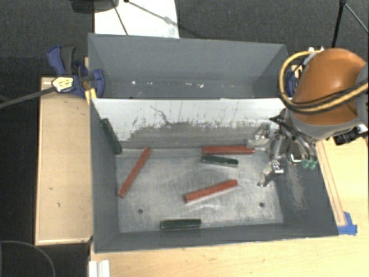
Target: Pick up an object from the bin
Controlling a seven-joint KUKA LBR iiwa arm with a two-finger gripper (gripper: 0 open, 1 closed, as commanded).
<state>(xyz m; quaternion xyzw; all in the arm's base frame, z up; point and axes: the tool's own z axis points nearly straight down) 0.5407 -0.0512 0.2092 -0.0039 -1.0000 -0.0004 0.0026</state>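
My gripper point(270, 175) hangs at the right side of the bin, its metal fingers pointing down just above the floor with nothing between them. To its left, by the back wall, lies a reddish-brown stick point(228, 150) with a dark green stick point(219, 161) just in front of it. Another reddish-brown stick point(210, 191) lies slanted in the middle of the floor, lower left of the fingers.
A third reddish-brown stick point(134, 171) lies slanted at the left. One dark green stick point(180, 224) lies along the front wall and another point(110, 135) leans in the back left corner. The arm's orange cover hangs over the bin's right rim.
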